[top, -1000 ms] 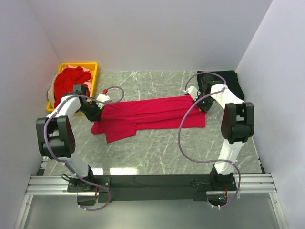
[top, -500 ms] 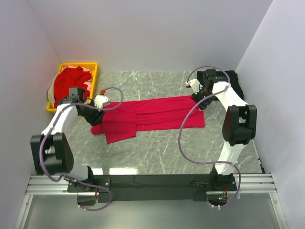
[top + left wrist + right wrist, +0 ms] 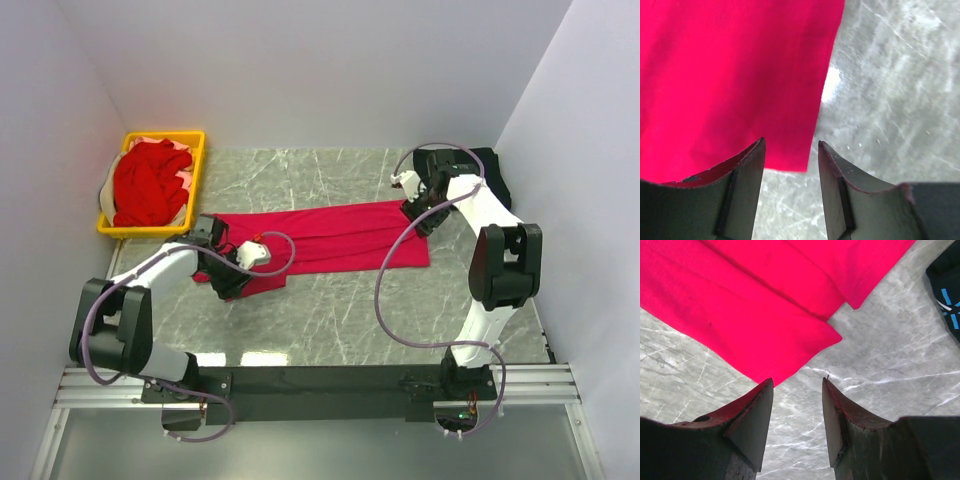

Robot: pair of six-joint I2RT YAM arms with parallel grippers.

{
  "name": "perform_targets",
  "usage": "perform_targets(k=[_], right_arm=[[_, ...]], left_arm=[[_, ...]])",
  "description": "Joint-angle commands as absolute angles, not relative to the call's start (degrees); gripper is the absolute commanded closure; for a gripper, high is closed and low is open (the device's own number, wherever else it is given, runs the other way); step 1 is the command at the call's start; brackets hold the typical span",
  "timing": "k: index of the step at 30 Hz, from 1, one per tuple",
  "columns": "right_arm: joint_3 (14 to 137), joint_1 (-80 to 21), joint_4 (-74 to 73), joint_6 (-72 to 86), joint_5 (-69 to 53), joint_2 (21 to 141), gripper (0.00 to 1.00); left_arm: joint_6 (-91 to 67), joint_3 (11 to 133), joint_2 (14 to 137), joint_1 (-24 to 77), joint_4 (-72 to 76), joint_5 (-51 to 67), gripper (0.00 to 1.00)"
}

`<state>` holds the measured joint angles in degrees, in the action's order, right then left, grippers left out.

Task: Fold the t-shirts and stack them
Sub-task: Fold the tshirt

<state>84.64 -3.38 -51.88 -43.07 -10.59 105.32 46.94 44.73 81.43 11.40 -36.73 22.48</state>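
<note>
Red on grey marble: seeing the red t-shirt [image 3: 330,235] lying flat, lengthwise, across the middle of the table [image 3: 330,310]. Hovering the left gripper [image 3: 790,150] over its near-left corner, jaws half apart, gripping nothing. Hanging the right gripper [image 3: 797,385] by its right end, likewise part-open and empty. Spotting the black t-shirt [image 3: 492,172] far right, other red shirts [image 3: 148,185] filling the yellow basket [image 3: 165,135].

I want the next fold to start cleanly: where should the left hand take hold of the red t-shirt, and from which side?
The red t-shirt lies flat on the table, so only edges offer a pinch. Probably take its near-left corner, ahead of the left hand, coming down from above, jaws straddling the edge.
</note>
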Motion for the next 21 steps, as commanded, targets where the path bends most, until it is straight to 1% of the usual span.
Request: perform_targets(k=[1,6,8,9,11,12,16,17,21], right_arm=[[84.3,-2.8,-52.4,-42.6,-10.7,102.0,0.49],[85.1,-2.3,-52.6,-42.7,-10.0,102.5,0.47],[85.8,-2.3,-52.9,-42.8,-9.9,102.9,0.47],[86.1,-2.3,-52.9,-42.9,-9.9,103.0,0.47],[86.5,-2.3,-52.9,-43.0,-9.6,103.4,0.47],[86.6,-2.1,-53.0,-43.1,-9.5,103.5,0.47],[87.8,-1.8,-53.1,-43.3,-9.3,104.1,0.47],[88.0,-1.8,-53.1,-43.5,-9.3,104.2,0.47],[89.2,-1.6,-53.2,-43.5,-9.4,105.4,0.47]], left_arm=[[45.4,43.3,83.5,13.6,-32.3,19.4,0.48],[45.3,41.9,87.5,15.2,-30.8,16.0,0.50],[44.8,41.9,89.4,15.2,-30.5,14.9,0.58],[44.7,42.5,89.8,15.2,-30.8,14.6,0.72],[43.6,44.2,90.6,15.1,-34.4,15.3,0.89],[43.6,46.8,90.5,14.6,-36.3,16.7,0.99],[42.6,55.1,88.5,12.2,-43.2,23.4,0.99],[42.7,59.4,88.7,11.5,-45.3,24.1,0.99],[42.6,69.6,92.3,7.0,-48.2,26.1,0.99]])
